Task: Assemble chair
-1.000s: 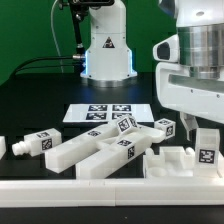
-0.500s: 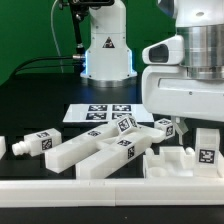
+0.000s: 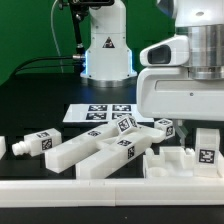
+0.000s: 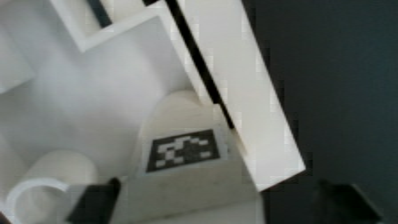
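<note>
The pincer (image 4: 214, 200) has stayed at the same height since the earlier frame and still hangs low over the cluster of chair parts on the exterior view's right of the black desk (image 3: 40, 105). The parts themselves have not shifted. In the wrist view its jaws stand wide apart, one on each side of a tagged white piece, with a white slanted panel (image 4: 231, 90) lower down beyond it. Nothing looks clamped yet, though the blur makes contact hard to rule out.

The seat frame (image 3: 172, 162) lies directly under the hand. An upright tagged block (image 3: 206, 145) stands between the open jaws, and the long bars (image 3: 100, 152) lie near on the exterior view's left.

The main risk is crowding. Only the upright block sits between the jaws, but closing may catch only an edge. An off-centre bite would probably twist the part as it lifts, or let it slip out. A finger landing on top of a wall instead of beside it could shove the seat frame into the upright block and tip that over.
</note>
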